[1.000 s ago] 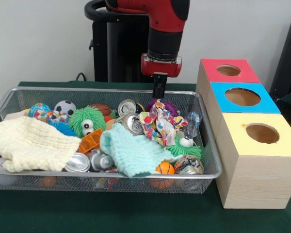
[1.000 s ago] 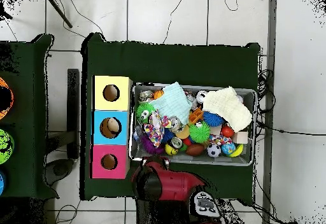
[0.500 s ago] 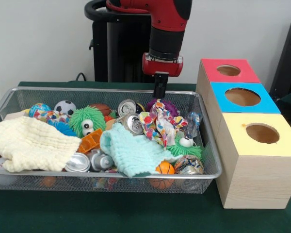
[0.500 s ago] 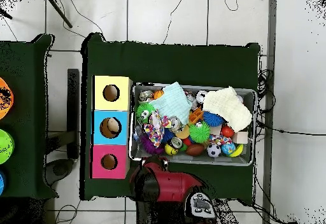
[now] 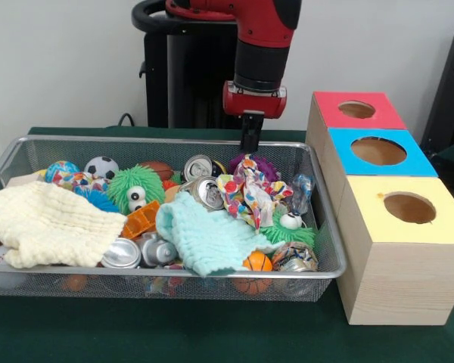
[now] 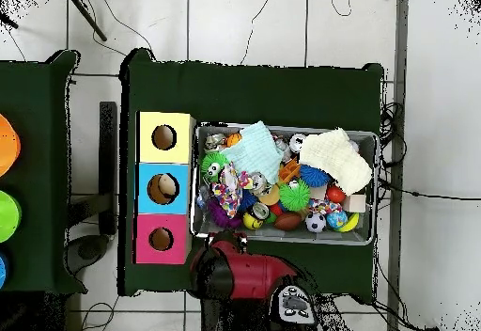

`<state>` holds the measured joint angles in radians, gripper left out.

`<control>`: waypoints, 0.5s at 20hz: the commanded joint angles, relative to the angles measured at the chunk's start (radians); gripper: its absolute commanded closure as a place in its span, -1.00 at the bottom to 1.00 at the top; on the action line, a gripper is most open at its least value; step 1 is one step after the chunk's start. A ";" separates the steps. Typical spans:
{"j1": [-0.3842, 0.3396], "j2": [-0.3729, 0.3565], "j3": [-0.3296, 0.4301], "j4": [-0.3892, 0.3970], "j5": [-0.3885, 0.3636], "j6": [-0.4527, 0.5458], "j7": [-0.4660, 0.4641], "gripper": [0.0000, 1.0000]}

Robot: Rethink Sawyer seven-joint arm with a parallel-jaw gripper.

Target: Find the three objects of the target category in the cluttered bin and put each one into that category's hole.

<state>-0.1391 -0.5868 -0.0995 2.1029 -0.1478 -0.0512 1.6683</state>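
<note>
Since the earlier frames the arm point(image 5: 261, 45) has barely moved; nothing in the bin has shifted. The pincer point(image 5: 249, 142) hangs over the bin's far rim, above the purple spiky toy point(image 5: 265, 164), carrying nothing; its black fingers look pressed close together, a narrow set.

The wire bin point(image 5: 329, 249) sits on the green desk point(image 5: 212, 333), packed with clutter. Cans lie in it: one point(image 5: 199, 166) at the back, one point(image 5: 209, 193) just behind the mint cloth point(image 5: 204, 236), and two point(image 5: 140, 252) near the front wall. Around them are a cream cloth point(image 5: 49, 223), a green fuzzy toy point(image 5: 136, 189) with eyes, a soccer ball point(image 5: 101, 167), a patterned cloth point(image 5: 246, 193) and a small basketball point(image 5: 257, 262).

Just beside the bin stand three boxes, touching in a row, each with a round hole: red point(image 5: 356, 110), blue point(image 5: 378, 151), yellow point(image 5: 408, 208). In the overhead view the arm point(image 6: 240, 273) sits by the bin's point(image 6: 282, 238) edge.
</note>
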 commanded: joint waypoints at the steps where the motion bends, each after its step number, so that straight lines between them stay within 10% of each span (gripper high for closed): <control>1: 0.029 -0.027 0.055 0.053 -0.031 0.059 0.129 1.00; 10: 0.114 -0.041 0.006 0.064 -0.020 0.052 0.140 1.00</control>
<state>-0.0776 -0.6134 -0.1235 2.1142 -0.1480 -0.0508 1.6683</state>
